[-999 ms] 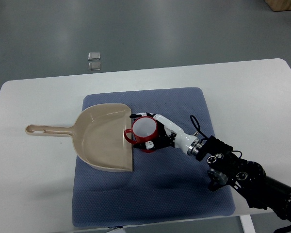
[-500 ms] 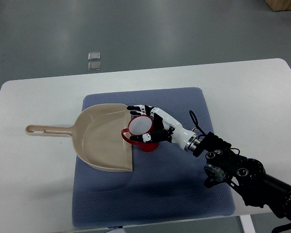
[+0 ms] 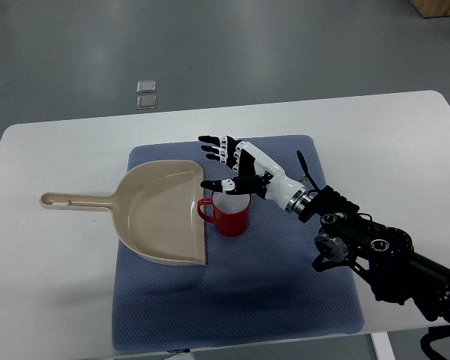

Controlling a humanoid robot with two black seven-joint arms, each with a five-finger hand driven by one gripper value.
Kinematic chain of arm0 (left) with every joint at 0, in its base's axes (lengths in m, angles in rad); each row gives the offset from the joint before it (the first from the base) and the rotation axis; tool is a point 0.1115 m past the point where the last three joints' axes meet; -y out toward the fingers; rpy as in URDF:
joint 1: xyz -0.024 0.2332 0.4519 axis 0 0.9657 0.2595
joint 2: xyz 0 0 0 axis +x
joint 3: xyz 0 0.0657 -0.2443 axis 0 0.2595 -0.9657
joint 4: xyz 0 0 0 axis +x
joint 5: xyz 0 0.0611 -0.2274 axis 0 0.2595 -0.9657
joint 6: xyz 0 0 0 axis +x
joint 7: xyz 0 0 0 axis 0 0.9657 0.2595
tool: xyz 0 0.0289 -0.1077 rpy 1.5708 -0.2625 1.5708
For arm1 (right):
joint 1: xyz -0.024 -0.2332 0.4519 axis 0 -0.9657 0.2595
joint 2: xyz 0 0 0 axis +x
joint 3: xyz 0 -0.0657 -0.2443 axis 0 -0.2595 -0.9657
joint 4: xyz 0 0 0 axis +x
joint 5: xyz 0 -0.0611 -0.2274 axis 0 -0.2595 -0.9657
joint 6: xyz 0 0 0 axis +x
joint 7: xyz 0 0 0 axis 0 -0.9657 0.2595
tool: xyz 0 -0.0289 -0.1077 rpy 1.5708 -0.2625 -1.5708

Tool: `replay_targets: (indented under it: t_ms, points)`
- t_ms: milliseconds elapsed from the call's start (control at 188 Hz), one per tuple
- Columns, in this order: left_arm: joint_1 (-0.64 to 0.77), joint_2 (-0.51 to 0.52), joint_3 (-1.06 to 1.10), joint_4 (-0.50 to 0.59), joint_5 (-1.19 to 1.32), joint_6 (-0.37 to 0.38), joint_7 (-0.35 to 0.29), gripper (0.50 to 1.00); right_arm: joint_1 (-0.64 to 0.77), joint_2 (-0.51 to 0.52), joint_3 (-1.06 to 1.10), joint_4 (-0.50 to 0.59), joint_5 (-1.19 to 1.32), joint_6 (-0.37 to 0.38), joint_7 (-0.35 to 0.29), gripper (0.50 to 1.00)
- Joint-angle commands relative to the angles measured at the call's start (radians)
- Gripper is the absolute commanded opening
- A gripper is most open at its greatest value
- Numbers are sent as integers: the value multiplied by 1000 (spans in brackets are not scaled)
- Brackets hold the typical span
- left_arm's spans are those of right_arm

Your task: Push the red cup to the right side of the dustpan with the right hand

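The red cup (image 3: 229, 215) stands upright on the blue mat (image 3: 285, 285), its handle pointing left, touching the open right edge of the beige dustpan (image 3: 157, 214). My right hand (image 3: 223, 161) hovers just behind and above the cup, fingers spread and holding nothing; the thumb tip reaches over the cup's far rim. Its arm (image 3: 375, 251) comes in from the lower right. The dustpan's handle (image 3: 71, 201) points left onto the white table.
The white table (image 3: 52, 300) carries the mat. Two small square tiles (image 3: 145, 93) lie on the grey floor beyond the table's far edge. Bare mat lies to the right of the cup and toward the front.
My right hand let go of the cup and rose up and back, fingers spreading. The cup, tilted earlier, now stands upright at the dustpan's right edge.
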Motion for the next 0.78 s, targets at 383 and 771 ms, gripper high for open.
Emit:
replay_targets:
  t_ms: [383,771]
  points:
    - [0,0,-2,-3,3,0,0,1000,46,-122,177,-177,778,161,-298,934]
    - [0,0,0,-4,3,0,0,1000,34,-130,185,-229,780,333,-258,934]
